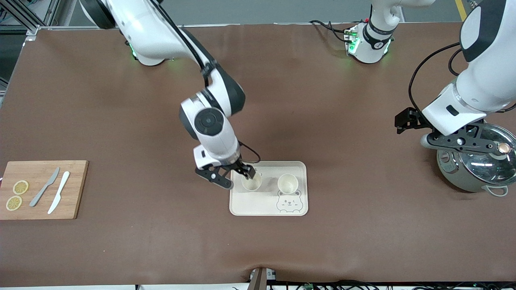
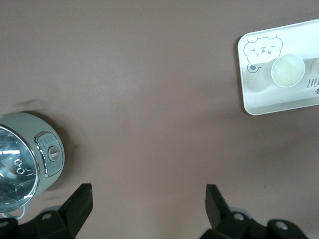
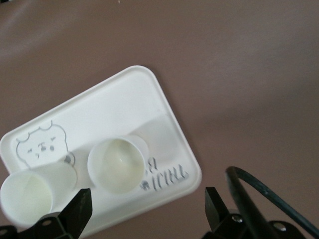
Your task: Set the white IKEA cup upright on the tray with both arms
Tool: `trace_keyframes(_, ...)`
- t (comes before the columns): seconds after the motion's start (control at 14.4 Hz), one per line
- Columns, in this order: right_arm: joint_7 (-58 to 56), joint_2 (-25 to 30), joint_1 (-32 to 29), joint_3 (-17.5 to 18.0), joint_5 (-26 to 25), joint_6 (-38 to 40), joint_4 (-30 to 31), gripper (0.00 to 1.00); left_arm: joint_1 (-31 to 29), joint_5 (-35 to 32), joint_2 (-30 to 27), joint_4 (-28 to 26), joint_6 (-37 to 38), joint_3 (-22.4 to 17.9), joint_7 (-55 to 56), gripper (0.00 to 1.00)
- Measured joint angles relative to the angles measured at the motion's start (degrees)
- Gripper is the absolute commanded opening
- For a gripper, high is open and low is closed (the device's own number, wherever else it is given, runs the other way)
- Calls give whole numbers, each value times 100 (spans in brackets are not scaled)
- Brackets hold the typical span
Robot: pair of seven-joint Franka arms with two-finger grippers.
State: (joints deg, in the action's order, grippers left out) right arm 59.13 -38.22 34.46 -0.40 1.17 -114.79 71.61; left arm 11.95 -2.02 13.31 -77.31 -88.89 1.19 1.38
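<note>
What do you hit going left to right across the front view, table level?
Lemon slices → grey knife → white knife, all on the wooden cutting board → right gripper, open → first cup → second cup, both upright on the tray → left gripper, open → pot.

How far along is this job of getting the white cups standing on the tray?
Nearly done, it seems. Two white plastic cups stand upright, side by side, on the flat cream bear-print tray. The right end effector is open over the cup toward the right arm's end, so nothing is in hand. The left end effector waits open beside the grey lidded pot. What looks left is the right arm pulling clear.
</note>
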Motion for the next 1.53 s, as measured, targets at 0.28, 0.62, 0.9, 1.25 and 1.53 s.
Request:
trace_keyframes(0.28, -1298, 1632, -505, -31, 3, 2436, -3, 100, 2, 0, 0, 6, -11, 0, 0, 100)
trace_keyframes(0.62, -3420, 3589, -1736, -87, -3, 3215, 1173, 100, 3, 0, 0, 4, -122, -2, 0, 100)
trace_keyframes(0.9, -5703, 4282, -3417, -131, 1, 2168, 2745, 100, 7, 0, 0, 4, -184, 0, 0, 100)
trace_keyframes(1.25, -6668, 4300, -4069, -78, 4, 1731, 3162, 100, 8, 0, 0, 4, -191, -1, 0, 100)
trace_keyframes(1.53, -6613, 4376, -4062, 1, 3, 2147, 2883, 100, 11, 0, 1, 4, -192, 0, 0, 100)
